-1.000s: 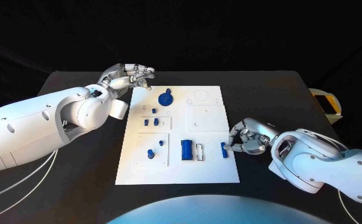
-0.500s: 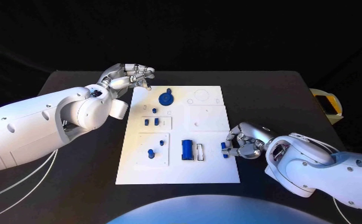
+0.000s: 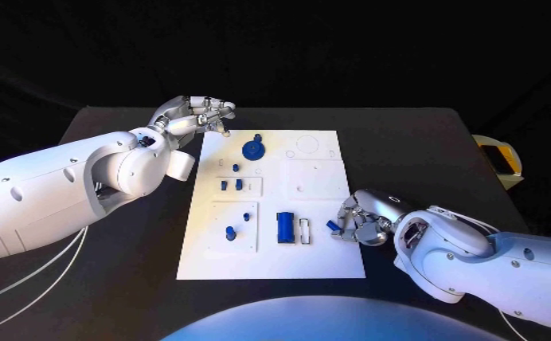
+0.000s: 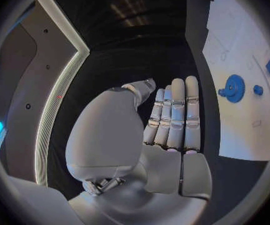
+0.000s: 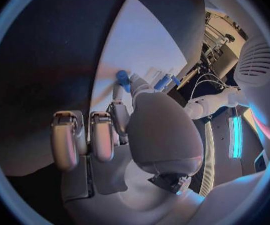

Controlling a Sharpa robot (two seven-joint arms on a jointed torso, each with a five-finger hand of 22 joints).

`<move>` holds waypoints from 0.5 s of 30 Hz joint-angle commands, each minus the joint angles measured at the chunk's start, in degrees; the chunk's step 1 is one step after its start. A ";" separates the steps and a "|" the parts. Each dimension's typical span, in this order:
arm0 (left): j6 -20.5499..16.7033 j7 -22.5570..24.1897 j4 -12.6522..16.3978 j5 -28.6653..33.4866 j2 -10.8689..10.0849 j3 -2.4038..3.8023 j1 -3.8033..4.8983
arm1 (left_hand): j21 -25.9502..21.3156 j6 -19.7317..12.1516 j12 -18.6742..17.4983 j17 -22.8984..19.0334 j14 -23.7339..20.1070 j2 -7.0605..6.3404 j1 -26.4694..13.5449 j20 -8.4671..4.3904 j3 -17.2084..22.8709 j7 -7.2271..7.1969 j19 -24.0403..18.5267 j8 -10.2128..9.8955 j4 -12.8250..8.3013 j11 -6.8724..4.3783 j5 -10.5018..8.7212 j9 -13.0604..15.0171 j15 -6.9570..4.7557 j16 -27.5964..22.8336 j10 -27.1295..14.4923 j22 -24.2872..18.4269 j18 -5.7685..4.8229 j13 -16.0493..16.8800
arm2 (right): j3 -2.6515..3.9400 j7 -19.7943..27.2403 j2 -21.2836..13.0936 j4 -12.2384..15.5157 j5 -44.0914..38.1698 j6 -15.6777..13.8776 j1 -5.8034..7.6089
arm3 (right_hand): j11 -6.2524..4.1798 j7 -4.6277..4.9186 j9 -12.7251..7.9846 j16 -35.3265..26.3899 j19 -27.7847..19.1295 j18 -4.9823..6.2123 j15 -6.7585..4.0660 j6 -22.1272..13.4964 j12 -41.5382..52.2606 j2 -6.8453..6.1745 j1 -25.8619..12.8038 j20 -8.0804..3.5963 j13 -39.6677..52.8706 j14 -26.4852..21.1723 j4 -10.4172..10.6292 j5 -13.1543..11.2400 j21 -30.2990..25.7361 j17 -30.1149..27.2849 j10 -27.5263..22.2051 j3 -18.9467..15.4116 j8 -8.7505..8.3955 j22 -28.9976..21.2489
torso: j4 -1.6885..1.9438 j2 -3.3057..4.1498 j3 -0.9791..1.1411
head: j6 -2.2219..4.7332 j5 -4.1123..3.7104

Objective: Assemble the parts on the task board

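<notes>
My right hand [image 3: 365, 224] sits lower right of the frame at the right edge of the task board [image 3: 322, 261], fingers pinching a small blue part [image 3: 335, 225] just over that edge. In the right wrist view the same blue part [image 5: 122, 77] sits at the fingertips. My left hand [image 3: 195, 118] hangs at the board's upper left corner, fingers curled in, grasping nothing that I can see; in the left wrist view they lie straight and together.

Other parts on the board: blue gear [image 3: 252, 149] upper centre, two small blue pegs [image 3: 232, 185] below it, blue block [image 3: 283, 228] lower centre beside a pale slot piece [image 3: 304, 230], small blue pin [image 3: 230, 233] lower left.

Handling guess: the pinched part looks like rigid plastic, light, smooth, so likely to slip or twist in a fingertip pinch. Best taken by its flat sides, firm but not hard.

Room: bare black table [image 3: 425, 150] right of the board and above it is open. Slot piece and block are near the right hand, so I go in slowly there. Board edge is just under the fingers and could catch.
</notes>
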 commanded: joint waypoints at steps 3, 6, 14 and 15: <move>0.86 0.44 0.19 0.09 -0.03 0.04 0.02 | -0.24 -0.34 0.25 -0.07 -0.30 0.15 -0.09 0.22 -0.27 -0.01 0.11 -0.25 0.00 0.05 0.03 -0.03 -0.11 -0.30 -0.37 -0.10 0.25 -0.07 | -0.51 -3.46 0.60 -0.67 -5.03 3.56 -0.92 | -0.45 -0.18 -1.58 -0.21 4.92 -0.13 -0.22 1.12 -0.36 0.88 4.43 -0.12 0.90 4.35 -1.88 -0.04 0.19 7.16 -0.09 5.21 -0.98 14.15 | -0.02 -0.01 -0.02 | 0.00 0.03; 0.86 0.43 0.20 0.09 -0.07 0.04 0.02 | -0.24 -0.34 0.25 -0.07 -0.30 0.15 -0.09 0.22 -0.27 -0.01 0.11 -0.25 0.00 0.05 0.03 -0.03 -0.11 -0.30 -0.37 -0.10 0.25 -0.07 | -0.51 -3.63 0.68 -0.58 -5.40 3.19 -0.99 | -0.71 -0.45 -1.96 -0.13 5.05 -0.20 -0.38 1.71 -0.30 0.90 5.08 -0.29 0.95 4.41 -2.80 1.51 0.53 7.41 0.01 10.50 -1.27 14.26 | -0.04 0.02 0.02 | 0.01 0.13; 0.83 0.43 0.18 0.09 -0.07 0.04 0.02 | -0.38 -0.30 0.32 -0.08 -0.31 0.16 -0.15 0.23 -0.32 -0.03 0.17 -0.25 0.08 0.04 0.02 0.00 -0.10 -0.26 -0.38 -0.17 0.25 -0.10 | -0.48 -3.14 0.24 0.77 -2.69 0.32 -0.94 | -0.65 -0.30 1.37 0.19 5.37 -0.40 -0.34 0.10 0.05 -1.07 -2.28 -0.34 1.09 4.60 -7.45 4.93 1.42 8.23 0.94 26.02 1.19 14.52 | -0.05 -0.03 0.02 | -0.01 0.12; 0.83 0.43 0.17 0.09 -0.05 0.04 0.02 | -0.38 -0.30 0.32 -0.08 -0.31 0.16 -0.15 0.23 -0.32 -0.03 0.17 -0.25 0.08 0.04 0.02 0.00 -0.10 -0.26 -0.38 -0.17 0.25 -0.10 | -0.47 -3.00 0.18 1.01 -2.23 -0.08 -0.85 | -0.60 -0.30 1.73 0.20 5.41 -0.43 -0.34 -0.03 0.06 -1.16 -3.13 -0.33 1.10 4.61 -8.01 5.22 1.55 8.27 0.99 27.04 1.46 14.55 | -0.05 -0.03 0.02 | 0.01 0.08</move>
